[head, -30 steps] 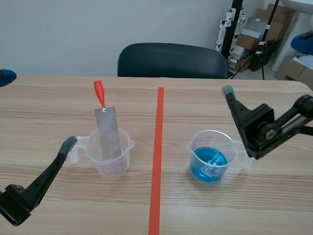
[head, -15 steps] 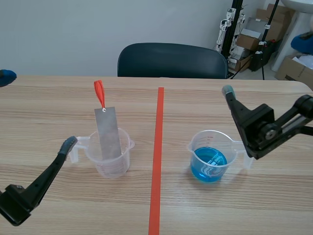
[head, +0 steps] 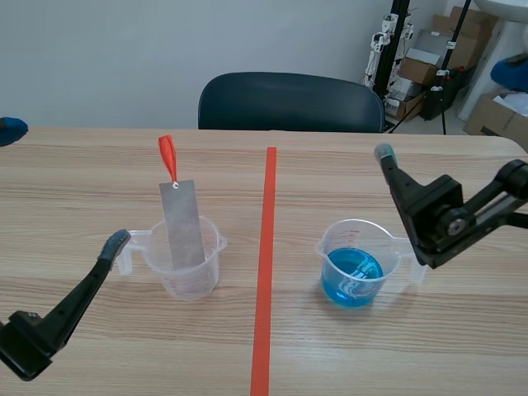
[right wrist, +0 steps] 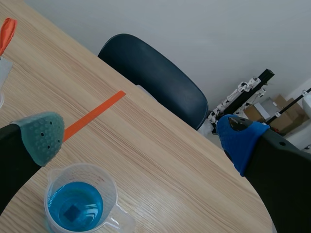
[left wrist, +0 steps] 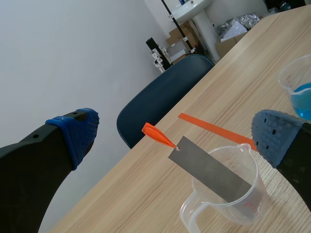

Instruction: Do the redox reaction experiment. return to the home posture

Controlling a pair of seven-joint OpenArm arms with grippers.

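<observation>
On my scene feed the metal strip (head: 183,224) stands in the clear beaker (head: 188,268) on the left half of the table (head: 82,173). Its long axis is close to upright, with the lower end down inside the beaker and the upper end leaning a little toward the left arm's side. An orange loop (head: 168,157) is tied through a hole at that upper end and points up and away from me.

The beaker's handle faces the left arm, and 1 finger pad (head: 115,243) of that arm sits near it. I cannot tell if they touch. The left claw (left wrist: 177,137) is spread wide and holds nothing. On its wrist feed the strip and beaker lie ahead of it, between the 2 fingers.

The orange-red tape line (head: 266,264) runs down the middle of the table. On the far side of it, well apart from the strip, is the second beaker (head: 355,239) with blue liquid (head: 351,276) in its bottom. Its handle faces the right arm.

The right claw (right wrist: 141,138) is also spread wide and holds nothing, with the blue beaker under it, nearer 1 finger. A dark chair (head: 289,101) stands behind the table.
</observation>
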